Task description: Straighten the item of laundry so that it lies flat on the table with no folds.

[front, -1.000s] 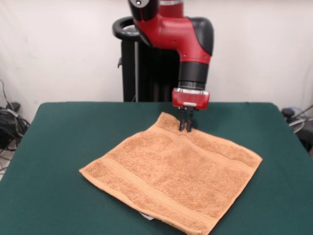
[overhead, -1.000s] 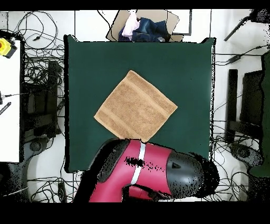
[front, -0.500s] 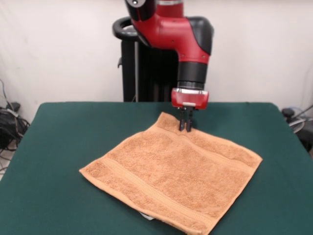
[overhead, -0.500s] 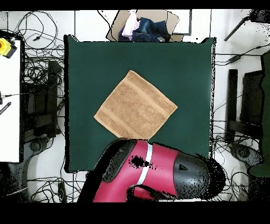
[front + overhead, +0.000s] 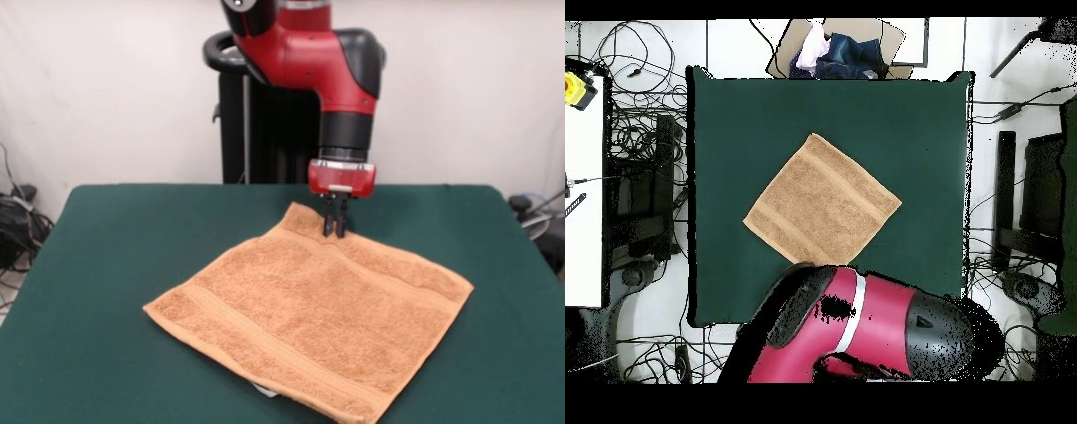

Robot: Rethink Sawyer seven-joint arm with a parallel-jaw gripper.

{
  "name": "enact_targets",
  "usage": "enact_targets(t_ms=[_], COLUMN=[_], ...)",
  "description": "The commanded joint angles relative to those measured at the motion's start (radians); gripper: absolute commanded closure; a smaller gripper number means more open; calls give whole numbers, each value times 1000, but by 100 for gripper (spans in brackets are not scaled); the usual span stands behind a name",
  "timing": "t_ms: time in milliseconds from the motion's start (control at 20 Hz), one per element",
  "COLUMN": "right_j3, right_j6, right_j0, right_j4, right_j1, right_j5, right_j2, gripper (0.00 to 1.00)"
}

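One square orange-tan terry towel (image 5: 311, 318) with woven border bands is spread flat, diamond-wise, at the centre of one dark green felt table (image 5: 106, 265). One black two-fingered gripper (image 5: 334, 226) is seen nearly closed, pinching the towel's edge near its upper corner.

One camera sits low across the counter (image 5: 106, 265), facing the arm (image 5: 318, 53) at close range. The other hangs high, looking straight down, taking in the whole counter. Both share the towel (image 5: 309, 314).

orange-tan towel (image 5: 309, 322) lies spread flat, cornerwise, mid green table (image 5: 106, 265), label underneath.
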Motion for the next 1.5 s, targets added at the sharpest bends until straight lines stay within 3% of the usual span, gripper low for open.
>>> enact_targets(t_ms=[50,1500], right_j3=[-27,26], right_j6=[231,257], right_j0=[-9,-24], right_j4=[68,66], right_j1=[92,67], right_j5=[289,389], right_j2=[82,108], gripper=[100,100])
